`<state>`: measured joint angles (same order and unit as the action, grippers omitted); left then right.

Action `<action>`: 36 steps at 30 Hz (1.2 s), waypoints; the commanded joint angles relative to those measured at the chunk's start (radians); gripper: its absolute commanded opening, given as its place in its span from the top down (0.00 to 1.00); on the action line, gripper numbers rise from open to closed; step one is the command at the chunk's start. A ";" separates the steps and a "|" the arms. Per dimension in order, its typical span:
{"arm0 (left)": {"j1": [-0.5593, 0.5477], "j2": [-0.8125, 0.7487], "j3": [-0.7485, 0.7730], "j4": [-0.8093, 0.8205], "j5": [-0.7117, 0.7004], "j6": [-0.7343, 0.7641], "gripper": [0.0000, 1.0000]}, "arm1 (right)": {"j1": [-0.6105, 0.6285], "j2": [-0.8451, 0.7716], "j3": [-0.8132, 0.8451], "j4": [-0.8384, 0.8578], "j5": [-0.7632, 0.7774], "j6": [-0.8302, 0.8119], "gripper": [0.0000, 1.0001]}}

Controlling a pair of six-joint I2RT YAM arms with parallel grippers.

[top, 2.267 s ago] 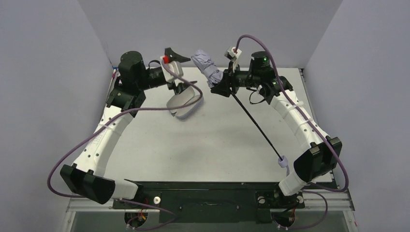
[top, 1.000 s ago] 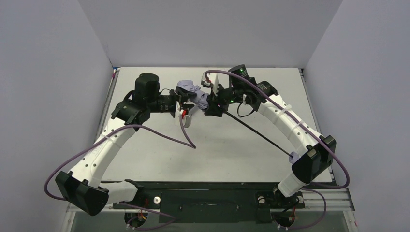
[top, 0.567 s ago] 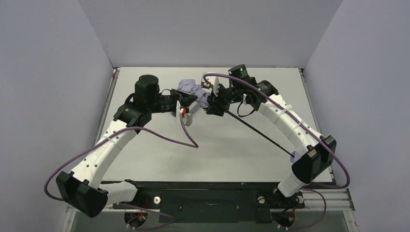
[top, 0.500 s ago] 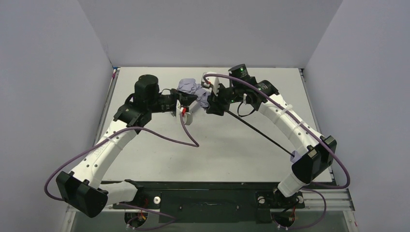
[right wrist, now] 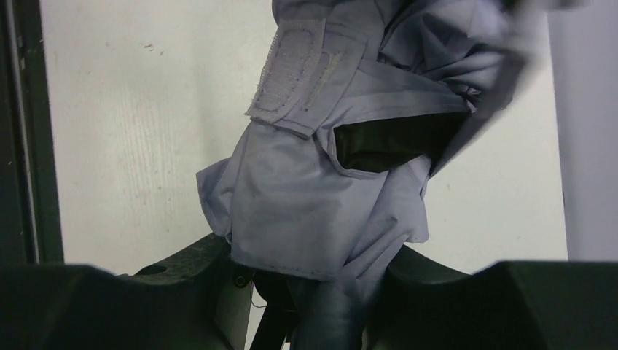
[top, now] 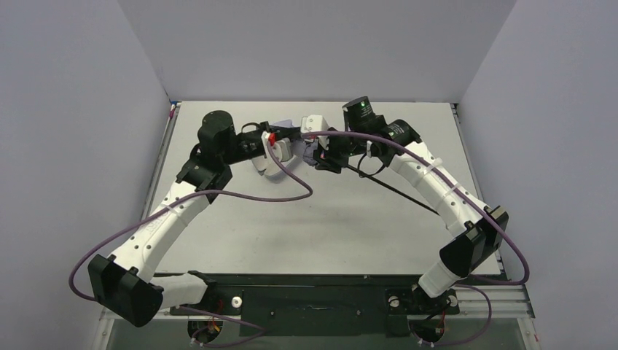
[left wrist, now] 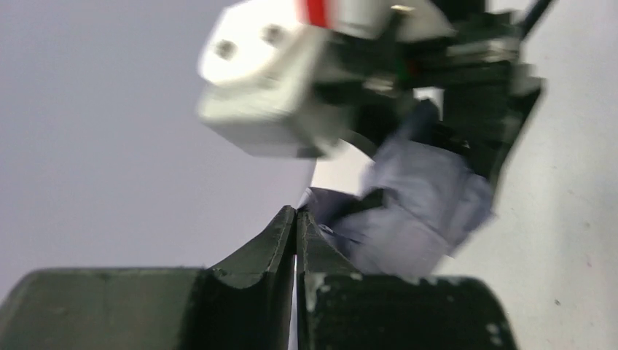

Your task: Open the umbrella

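— Where was the umbrella [right wrist: 328, 182]?
— Over the far middle of the tabletop [top: 328, 233], canopy bunched, with the right tool [right wrist: 317, 257] clamped around it.
— And the left tool [left wrist: 295, 219]?
— Fingers pressed together, tips at the canopy's edge. Whether they pinched fabric, I couldn't tell.

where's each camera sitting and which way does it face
top external: above and behind the bases, facing down at the table; both arms, left gripper, right gripper show
left wrist: on that wrist, facing past its shut jaws at the umbrella
right wrist: facing along its jaws clamped round the umbrella
shared: both wrist views show the lavender umbrella
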<state>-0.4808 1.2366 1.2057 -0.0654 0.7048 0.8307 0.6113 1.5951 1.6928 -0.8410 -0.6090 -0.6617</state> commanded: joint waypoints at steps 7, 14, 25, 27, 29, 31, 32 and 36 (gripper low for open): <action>0.013 -0.002 0.003 0.230 -0.061 -0.162 1.00 | 0.052 -0.056 0.029 -0.053 -0.054 -0.112 1.00; 0.088 0.002 0.031 0.180 -0.090 -0.269 0.61 | 0.024 -0.063 0.011 -0.025 -0.062 -0.070 1.00; 0.324 0.041 0.148 0.112 0.085 -0.577 0.25 | -0.092 -0.068 -0.032 0.145 -0.170 0.185 1.00; 0.303 0.005 0.113 0.060 0.154 -0.442 0.18 | -0.101 -0.061 -0.036 0.178 -0.191 0.268 1.00; 0.261 -0.025 0.092 -0.087 0.168 -0.266 0.17 | -0.113 -0.055 -0.044 0.219 -0.225 0.345 1.00; 0.220 -0.039 0.090 -0.220 0.169 -0.079 0.17 | -0.120 -0.051 -0.055 0.255 -0.252 0.401 1.00; 0.206 -0.041 0.093 -0.260 0.165 0.036 0.17 | -0.121 -0.051 -0.060 0.268 -0.265 0.414 1.00; 0.097 -0.027 0.116 -0.435 0.072 0.325 0.16 | -0.121 -0.034 -0.059 0.277 -0.317 0.484 1.00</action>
<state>-0.3061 1.2114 1.2984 -0.2657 0.8059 0.7582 0.4969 1.5784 1.6234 -0.6884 -0.8074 -0.2962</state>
